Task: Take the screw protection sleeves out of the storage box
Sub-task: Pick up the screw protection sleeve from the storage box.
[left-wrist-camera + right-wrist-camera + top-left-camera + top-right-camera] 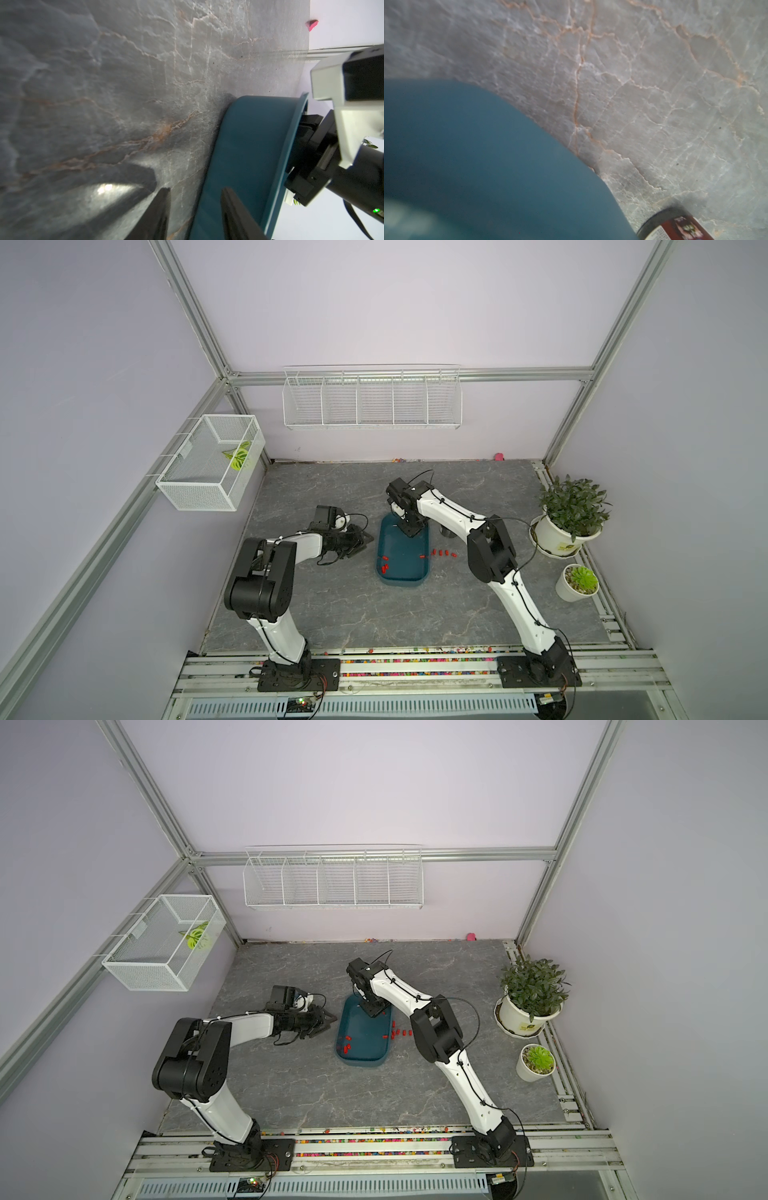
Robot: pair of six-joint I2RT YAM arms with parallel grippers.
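right gripper (410, 532): set tip-down inside the upper end of the storage box (402, 581), centre of both top views. Jaws are closed. The tips are hidden, so a pinched sleeve cannot be confirmed.
left gripper (364, 542): held low just beside the box's left wall, jaws parted, nothing grasped. It is judged to be placed there to stop the box sliding.
sleeves in box (384, 568): a red cluster is seen in the lower-left corner, and a single sleeve (422, 556) at the right wall. All are well apart from the right gripper.
sleeves on table (444, 553): a short row is laid just right of the box on the marble table (332, 614), presumably to keep transfers short.
canister (675, 226): lower right of the right wrist view, near the box's wall. It is to be cleared on the way out.
progress: judged roughly half done.
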